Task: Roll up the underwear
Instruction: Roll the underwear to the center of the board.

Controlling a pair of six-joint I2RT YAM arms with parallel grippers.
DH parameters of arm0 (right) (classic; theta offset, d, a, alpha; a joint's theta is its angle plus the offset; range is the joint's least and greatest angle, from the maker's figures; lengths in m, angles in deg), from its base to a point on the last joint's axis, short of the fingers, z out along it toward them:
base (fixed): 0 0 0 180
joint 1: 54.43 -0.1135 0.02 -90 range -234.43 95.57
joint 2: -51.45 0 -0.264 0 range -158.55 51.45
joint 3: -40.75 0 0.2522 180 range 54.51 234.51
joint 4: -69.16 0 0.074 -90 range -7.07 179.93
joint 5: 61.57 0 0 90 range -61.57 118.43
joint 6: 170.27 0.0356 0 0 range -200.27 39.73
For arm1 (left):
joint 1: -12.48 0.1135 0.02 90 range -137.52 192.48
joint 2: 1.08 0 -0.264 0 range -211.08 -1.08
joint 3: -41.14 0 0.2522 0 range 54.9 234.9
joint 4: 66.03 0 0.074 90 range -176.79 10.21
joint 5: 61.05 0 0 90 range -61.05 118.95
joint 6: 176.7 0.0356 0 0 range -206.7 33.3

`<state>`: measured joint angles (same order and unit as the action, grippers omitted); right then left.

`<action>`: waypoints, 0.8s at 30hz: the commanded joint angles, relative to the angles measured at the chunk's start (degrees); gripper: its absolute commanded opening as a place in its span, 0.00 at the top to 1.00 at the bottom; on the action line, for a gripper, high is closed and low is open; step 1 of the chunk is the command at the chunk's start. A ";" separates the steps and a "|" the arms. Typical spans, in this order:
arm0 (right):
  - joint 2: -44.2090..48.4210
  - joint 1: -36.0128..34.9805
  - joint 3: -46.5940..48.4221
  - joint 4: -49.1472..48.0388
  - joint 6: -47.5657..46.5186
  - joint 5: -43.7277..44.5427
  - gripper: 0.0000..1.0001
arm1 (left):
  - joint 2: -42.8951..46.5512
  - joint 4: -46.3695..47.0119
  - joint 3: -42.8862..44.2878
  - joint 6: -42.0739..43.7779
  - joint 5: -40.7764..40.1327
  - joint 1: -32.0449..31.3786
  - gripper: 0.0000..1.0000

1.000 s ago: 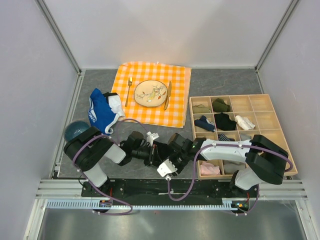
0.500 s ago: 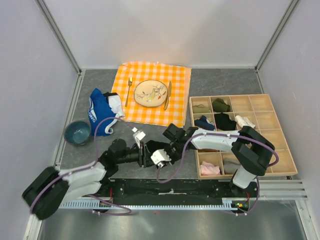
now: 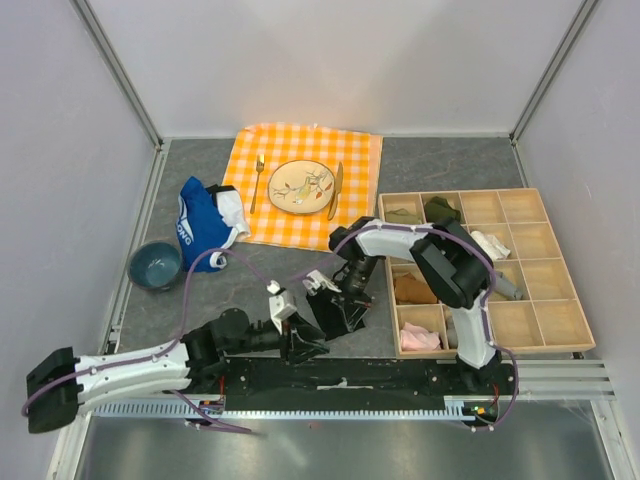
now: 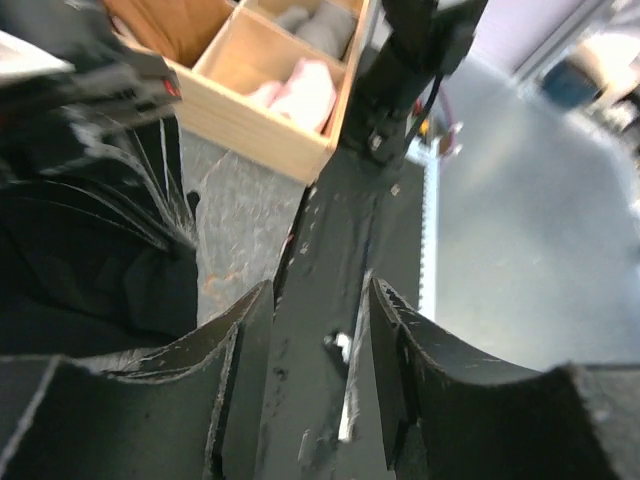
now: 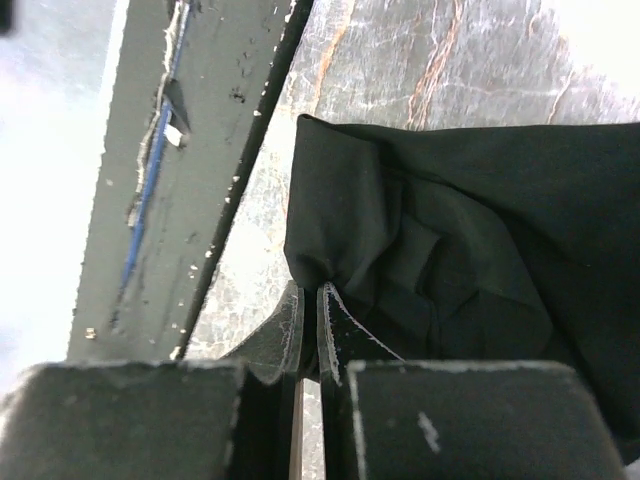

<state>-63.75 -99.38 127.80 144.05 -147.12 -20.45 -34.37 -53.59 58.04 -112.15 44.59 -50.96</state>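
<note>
Top external view: the underwear [image 3: 338, 318] is seen as a mostly flat, roughly rectangular black piece on the grey worktop [image 3: 440, 160]. It lies close to the front rail [image 5: 150, 200] and just left of the wooden tray [image 4: 262, 130], between the ends of the two arms.
Right fingers [image 5: 270, 350]: pressed together on a small fold at the edge of the black fabric. Only a thin bite of cloth is held.
Left fingers [image 4: 400, 360]: spread, with nothing between them. The fabric lies just beside them, at the left side of the left wrist view, and no contact can be made out.
Waistband lettering: not to be found in any view, so it cannot be told which edge is pinched.
Step in hand: judged to be the straightening of the fabric, since no roll is formed yet.
How it is done well: the pinched edge should be drawn low over the worktop, away from the rest of the fabric, so that the cloth is stretched and not lifted. The opposite edge should be taken by the left fingers with a deeper bite. Only when the fabric is flat should one edge be turned over and rolled.
Risks: the thin pinch may slip under tension. The cloth may also be dragged onto the rail if it is pulled toward the near side.
</note>
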 commanded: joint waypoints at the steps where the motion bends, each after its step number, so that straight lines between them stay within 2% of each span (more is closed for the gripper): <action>1: -7.57 2.49 6.15 14.09 -3.54 -7.01 0.94 | -6.66 0.87 -0.77 14.52 -9.56 -6.95 0.49; 5: -12.41 5.31 9.23 19.90 -5.48 -8.60 0.94 | -15.18 1.23 3.88 22.89 -15.01 -11.17 0.41; 10: -13.91 6.45 9.67 20.00 -5.22 -8.42 0.94 | -26.10 2.54 8.90 33.34 -22.39 -15.13 0.39; 15: -14.18 6.54 9.76 20.09 -5.22 -8.42 0.94 | -36.64 4.30 13.38 37.49 -26.44 -16.54 0.39; 24: -14.71 6.72 9.58 20.18 -5.48 -7.81 0.94 | -44.04 4.13 17.08 41.18 -32.06 -17.07 0.40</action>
<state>-77.13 -92.78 136.31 160.59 -149.87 -28.39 -76.60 -52.70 72.46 -75.54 18.04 -67.68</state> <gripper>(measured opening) 0.083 0.608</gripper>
